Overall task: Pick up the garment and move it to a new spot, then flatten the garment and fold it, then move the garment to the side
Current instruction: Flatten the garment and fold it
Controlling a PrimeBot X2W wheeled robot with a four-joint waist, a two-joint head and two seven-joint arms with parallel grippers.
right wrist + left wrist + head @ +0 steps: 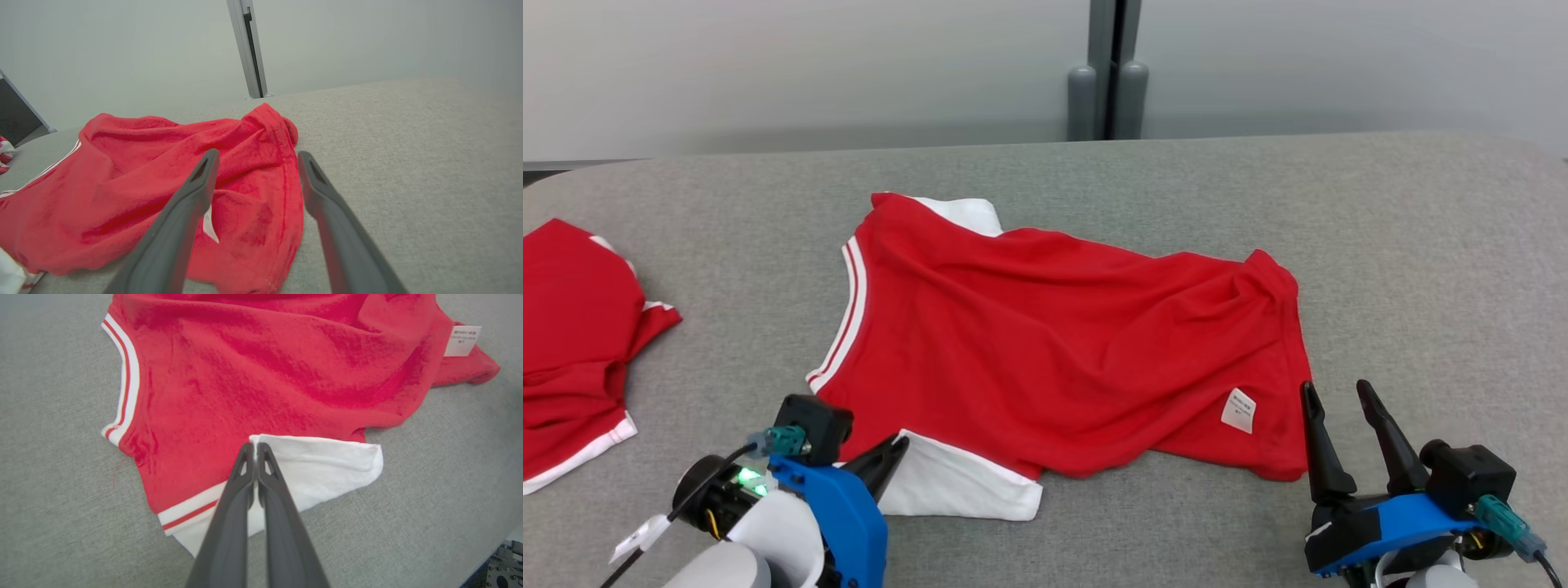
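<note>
Flattening stage, by the look of it, barely started. Found garment (1054,351) lying rumpled across the middle of the table (1421,245), with one white sleeve (327,465) turned toward the table's near edge. Had left gripper (255,446) pressed together on that sleeve's upper corner, apparently nipping cloth at the white-red seam. Had right gripper (1335,390) spread wide toward the table's near right, tips just beside the hem, gripping nothing. Judged next: draw the white sleeve out toward the near edge with left, then let it go, keeping right open. Noted soft napped red knit, heaped in ridges toward the table's far right; white trim (849,318) striped red; small white care label (1238,410) by the hem; grey woven covering on the table.
</note>
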